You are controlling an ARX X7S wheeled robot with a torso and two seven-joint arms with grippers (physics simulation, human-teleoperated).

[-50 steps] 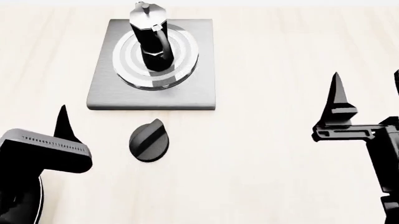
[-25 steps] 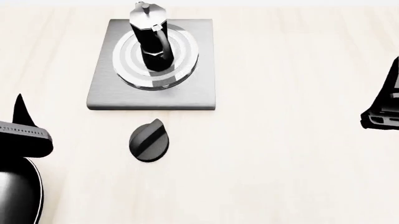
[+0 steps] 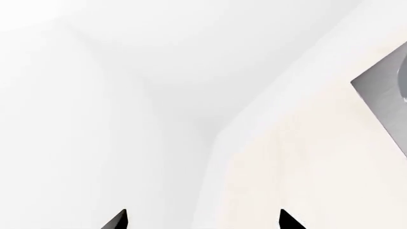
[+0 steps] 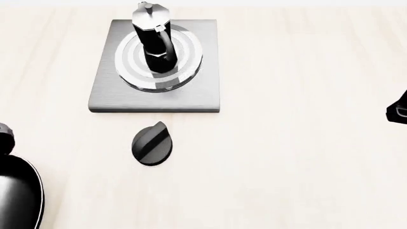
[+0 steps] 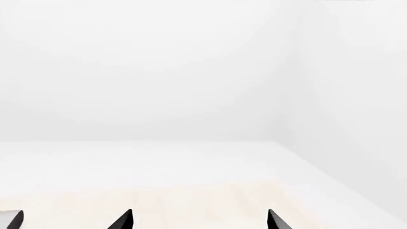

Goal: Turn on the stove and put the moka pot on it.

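Observation:
The moka pot (image 4: 153, 40), black base and silver top, stands upright on the burner rings of the grey square stove (image 4: 105, 90) at the back of the light wooden table. The round black ridged knob (image 4: 152, 144) lies just in front of the stove. My left gripper (image 3: 202, 220) is open and empty, its tips spread wide; a corner of the stove (image 3: 381, 90) shows in the left wrist view. My right gripper (image 5: 198, 220) is open and empty, facing the white wall. In the head view only a black bit of the right arm (image 4: 399, 110) shows at the right edge.
A black frying pan (image 4: 19, 191) sits at the front left corner of the head view, with a small dark round part (image 4: 5, 135) just above it. The table's far edge meets white walls.
Both arms have drawn back outward and almost out of the head view, the left to the left, the right to the right. The moka pot, stove and knob have not moved.

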